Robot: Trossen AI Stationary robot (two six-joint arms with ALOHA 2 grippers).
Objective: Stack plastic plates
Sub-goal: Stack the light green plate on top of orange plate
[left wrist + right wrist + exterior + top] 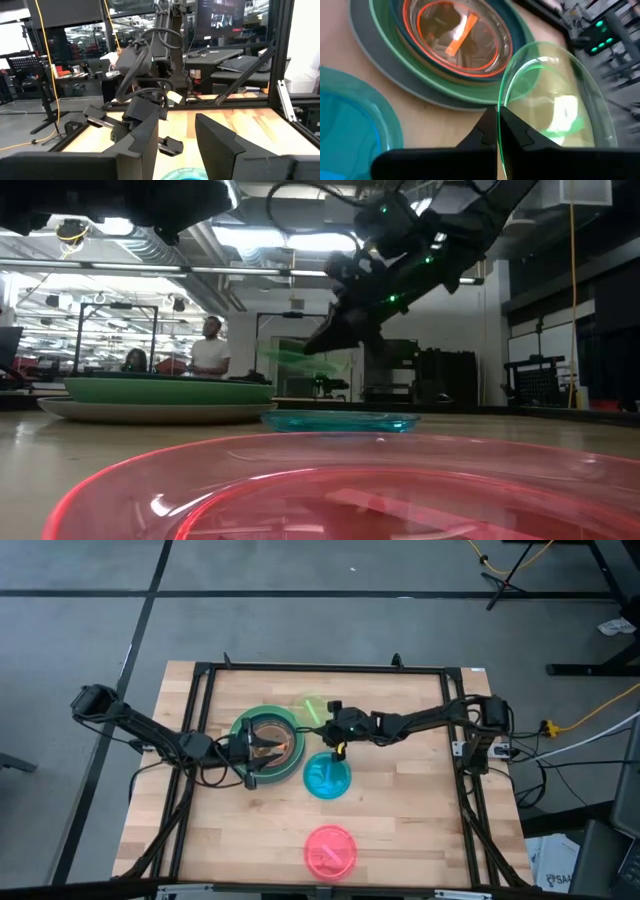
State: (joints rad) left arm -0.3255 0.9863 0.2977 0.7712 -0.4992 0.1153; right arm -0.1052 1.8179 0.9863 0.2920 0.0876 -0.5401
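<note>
A stack of plastic plates [265,740] sits left of the table's middle: grey at the bottom, then green, teal and brown, with a small orange plate [457,37] on top. My right gripper [497,114] is shut on a translucent lime plate [314,707], raised just right of the stack. A blue plate [327,777] lies flat near the centre and a pink plate [330,852] near the front edge. My left gripper [176,121] hovers open over the stack's near left side [245,755], with nothing between its fingers. My right gripper pinches the lime plate's rim [501,102] between its two fingers, one on each face of the plate. The fingers come from the table's right, slanting down. The plate is lifted clear of the table [300,360] and tilted, reaching away from the fingers toward the far edge.
A black metal frame [320,668] runs around the wooden tabletop. Bare wood [420,810] lies at the right and at the near left. Beyond the table, in the low view, people [210,345] stand in the room.
</note>
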